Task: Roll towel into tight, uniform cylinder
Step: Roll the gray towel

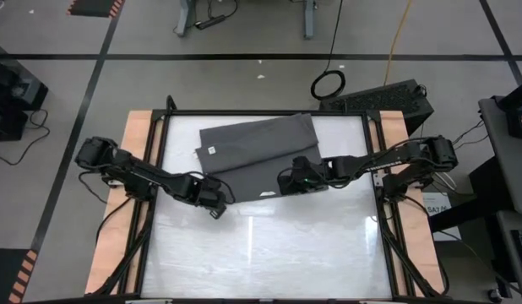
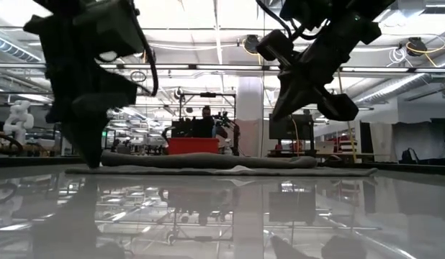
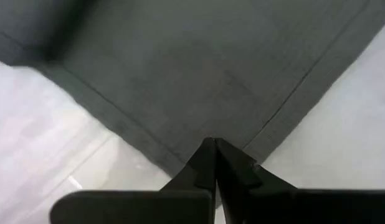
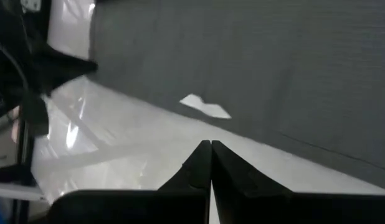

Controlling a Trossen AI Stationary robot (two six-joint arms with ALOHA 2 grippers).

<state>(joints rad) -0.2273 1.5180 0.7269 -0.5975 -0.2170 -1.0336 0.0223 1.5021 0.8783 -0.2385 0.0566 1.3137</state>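
One towel (image 1: 261, 152) (folded flat) lies lengthwise across the table's width.

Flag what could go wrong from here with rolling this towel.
1. The towel lies skewed and folded over, with uneven edges, so a roll started here may come out cone-shaped rather than uniform.
2. Both jaws are shut: the left gripper sits at the near edge and the right gripper over it, neither visibly pinching cloth. Pushing may slide the towel across the glossy table.

Camera setup: four views.
High looks straight down; low looks level across the table (image 1: 261, 245); both wrists close above the towel (image 1: 261, 152), which all views share.
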